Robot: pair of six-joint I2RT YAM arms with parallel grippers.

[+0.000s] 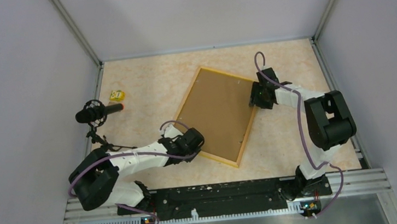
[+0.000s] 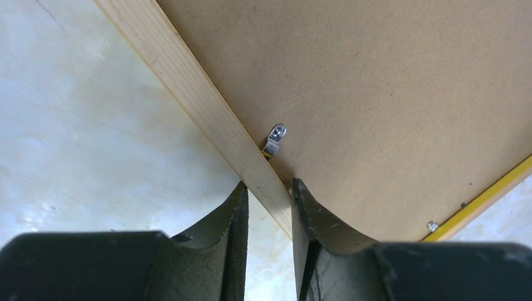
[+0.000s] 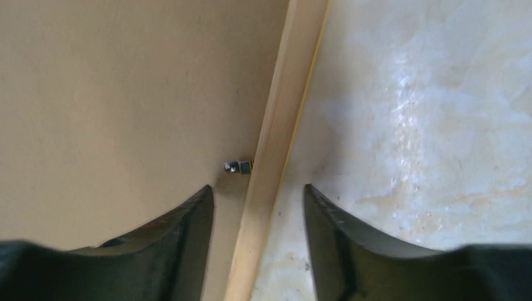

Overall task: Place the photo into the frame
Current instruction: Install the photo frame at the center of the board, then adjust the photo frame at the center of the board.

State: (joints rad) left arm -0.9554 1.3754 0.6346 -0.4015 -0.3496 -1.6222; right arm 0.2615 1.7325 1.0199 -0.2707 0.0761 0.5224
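Observation:
The frame (image 1: 220, 159), with its narrow yellow-orange wooden border, lies face down and askew in the middle of the table. A brown backing board (image 1: 218, 110) fills it. The photo is hidden. My left gripper (image 1: 196, 140) is at the frame's near-left edge. In the left wrist view the gripper (image 2: 268, 186) has its fingertips pressed on both sides of the wooden border (image 2: 188, 94), next to a metal clip (image 2: 275, 138). My right gripper (image 1: 255, 98) is at the far-right edge. In the right wrist view it (image 3: 258, 188) is open and straddles the border (image 3: 282, 113) near a clip (image 3: 237, 167).
A black microphone on a stand (image 1: 97, 112) and a small yellow object (image 1: 116, 95) are at the left of the table. Grey walls enclose the table on three sides. A metal rail (image 1: 220, 192) runs along the near edge.

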